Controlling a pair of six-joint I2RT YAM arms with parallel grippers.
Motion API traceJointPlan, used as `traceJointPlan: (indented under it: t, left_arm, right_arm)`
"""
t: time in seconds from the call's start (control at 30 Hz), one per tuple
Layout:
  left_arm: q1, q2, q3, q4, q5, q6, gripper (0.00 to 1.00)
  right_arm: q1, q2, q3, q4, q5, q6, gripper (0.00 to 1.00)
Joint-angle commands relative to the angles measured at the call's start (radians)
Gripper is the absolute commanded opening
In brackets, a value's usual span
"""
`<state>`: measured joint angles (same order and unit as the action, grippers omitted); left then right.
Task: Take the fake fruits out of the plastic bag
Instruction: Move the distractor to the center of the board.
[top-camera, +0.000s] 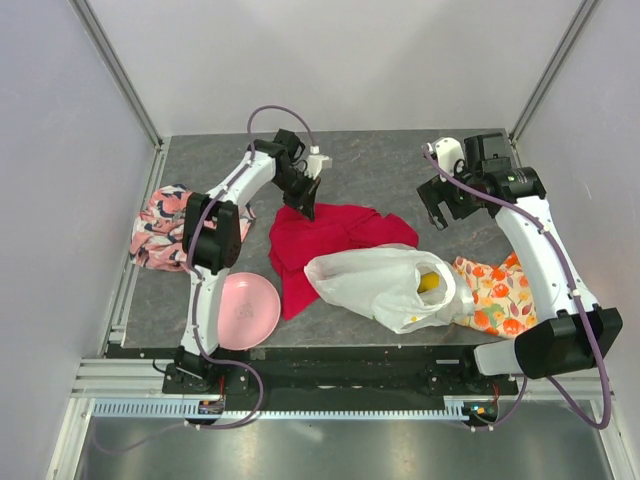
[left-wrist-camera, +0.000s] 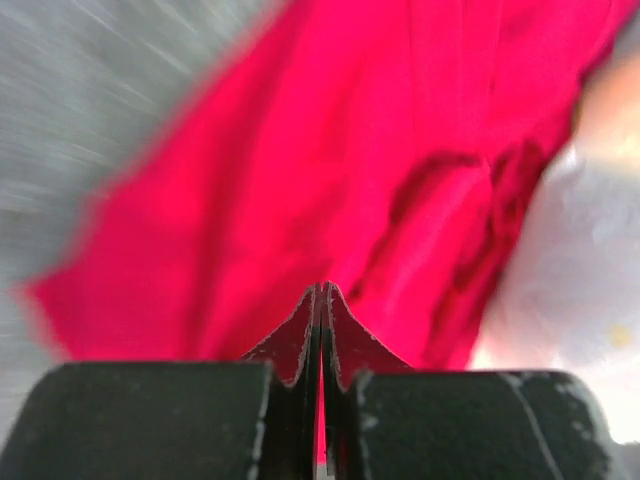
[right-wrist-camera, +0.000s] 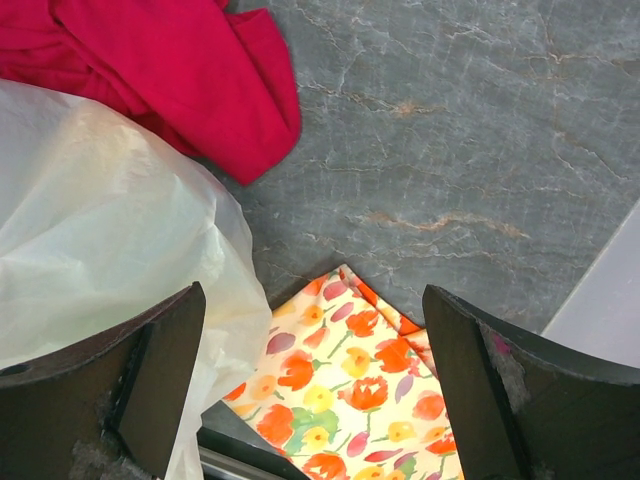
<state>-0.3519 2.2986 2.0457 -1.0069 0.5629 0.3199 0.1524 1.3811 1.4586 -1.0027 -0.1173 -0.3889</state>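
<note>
The translucent white plastic bag (top-camera: 385, 285) lies at the table's front middle, partly on a red cloth (top-camera: 320, 240). A yellow fruit (top-camera: 428, 282) shows through the bag near its right end; the other fruits are hidden. My left gripper (top-camera: 306, 207) is shut and empty, low over the red cloth's far edge; its wrist view is blurred and filled with red cloth (left-wrist-camera: 330, 150). My right gripper (top-camera: 438, 214) is open and empty, raised above the table right of the red cloth. Its wrist view shows the bag (right-wrist-camera: 100, 220) at the left.
A pink plate (top-camera: 245, 310) sits front left. A pink floral cloth (top-camera: 165, 225) lies at the left edge. An orange flower-printed cloth (top-camera: 495, 295) lies under the bag's right end and shows in the right wrist view (right-wrist-camera: 350, 390). Walls enclose the grey tabletop (top-camera: 380, 170).
</note>
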Motion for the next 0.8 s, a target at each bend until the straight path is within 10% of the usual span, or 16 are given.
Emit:
traceJointPlan:
  t: [0.0, 0.17, 0.6, 0.77]
  left_arm:
    - [-0.016, -0.053, -0.062, -0.153, 0.084, 0.044, 0.02]
    - [-0.03, -0.044, -0.148, -0.153, -0.045, 0.033, 0.02]
    - [0.252, 0.211, 0.283, -0.188, -0.388, -0.151, 0.02]
    - [0.336, 0.194, 0.355, -0.176, -0.311, -0.127, 0.02]
  right_arm:
    - [0.001, -0.014, 0.036, 0.016, 0.038, 0.005, 0.98]
    - [-0.001, 0.004, 0.026, 0.032, 0.048, 0.01, 0.98]
    - [0.001, 0.114, 0.132, 0.038, 0.065, 0.01, 0.98]
    - [-0.001, 0.128, 0.152, 0.029, 0.074, 0.005, 0.98]
